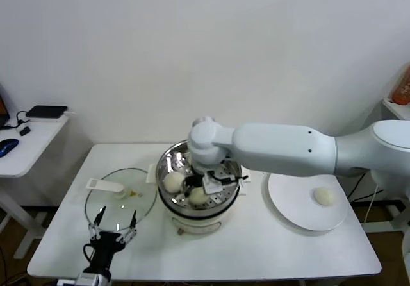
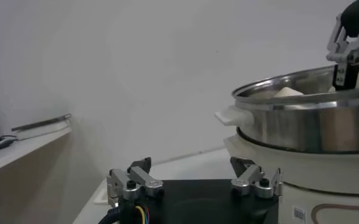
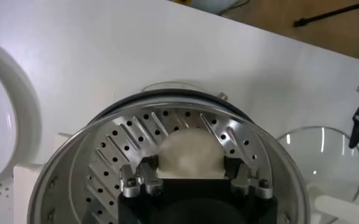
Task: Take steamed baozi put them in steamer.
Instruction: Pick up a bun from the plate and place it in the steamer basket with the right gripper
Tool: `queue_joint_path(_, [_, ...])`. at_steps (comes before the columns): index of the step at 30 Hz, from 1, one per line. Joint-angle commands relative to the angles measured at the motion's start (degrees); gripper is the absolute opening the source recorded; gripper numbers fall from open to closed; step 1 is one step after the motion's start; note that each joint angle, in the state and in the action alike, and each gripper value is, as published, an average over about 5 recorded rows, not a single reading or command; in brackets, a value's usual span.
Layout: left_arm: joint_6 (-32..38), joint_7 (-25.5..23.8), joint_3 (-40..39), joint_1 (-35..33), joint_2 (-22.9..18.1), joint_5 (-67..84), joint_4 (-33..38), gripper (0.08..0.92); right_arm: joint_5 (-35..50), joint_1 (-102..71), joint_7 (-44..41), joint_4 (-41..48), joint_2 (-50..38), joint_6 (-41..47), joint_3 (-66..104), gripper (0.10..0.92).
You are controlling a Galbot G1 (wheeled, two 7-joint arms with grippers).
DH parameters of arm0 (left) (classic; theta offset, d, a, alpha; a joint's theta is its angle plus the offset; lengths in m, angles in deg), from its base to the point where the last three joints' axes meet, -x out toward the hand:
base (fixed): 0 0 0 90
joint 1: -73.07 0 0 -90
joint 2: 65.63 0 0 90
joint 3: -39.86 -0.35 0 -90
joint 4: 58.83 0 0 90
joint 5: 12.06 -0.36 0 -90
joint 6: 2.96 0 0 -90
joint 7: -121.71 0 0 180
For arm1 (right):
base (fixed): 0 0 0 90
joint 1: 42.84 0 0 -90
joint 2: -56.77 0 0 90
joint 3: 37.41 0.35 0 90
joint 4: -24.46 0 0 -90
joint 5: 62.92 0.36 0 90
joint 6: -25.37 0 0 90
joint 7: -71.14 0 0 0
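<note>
The steel steamer point(image 1: 168, 161) stands on its white pot base at the table's middle. Two cream-white baozi point(image 1: 174, 181) lie inside it. My right gripper point(image 1: 209, 183) reaches down into the steamer. In the right wrist view, my right gripper point(image 3: 189, 167) has its fingers against both sides of another baozi point(image 3: 188, 149), low over the perforated bottom point(image 3: 115, 143). One baozi point(image 1: 325, 196) lies on the white plate point(image 1: 291, 202) to the right. My left gripper point(image 1: 113, 227) is open and empty near the table's front left; it also shows in the left wrist view point(image 2: 194, 167).
A flat glass lid point(image 1: 122, 193) with a white handle lies left of the steamer, just beyond my left gripper. A side table point(image 1: 25, 138) with a mouse and a black box stands at the far left. The pot's white handle point(image 2: 228, 115) sticks out toward the left gripper.
</note>
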Motion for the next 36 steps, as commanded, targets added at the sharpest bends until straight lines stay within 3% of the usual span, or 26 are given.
queue_joint_path(1, [0.0,0.0,-0.1,0.0,-0.1,-0.1,-0.1,0.823,-1.5,-0.7,0.1,-0.2,-0.1,-1.0,-0.1,0.704])
queue_joint_path(15, [-0.2,0.0,-0.1,0.3,0.0,-0.1,-0.3,0.823,-2.3,-1.6,0.7,-0.8,-0.5,-2.2,0.0,0.705])
queue_joint_path(23, [-0.2,0.0,-0.1,0.4,-0.1,-0.1,-0.3,0.823,-2.7,-1.6,1.1,-0.5,-0.7,-3.4,0.3,0.808])
queue_joint_path(36, [-0.3,0.0,-0.3,0.5,-0.1,-0.1,-0.3,0.823,3.5,4.2,0.7,1.3,-2.2,-4.8,3.1,0.823])
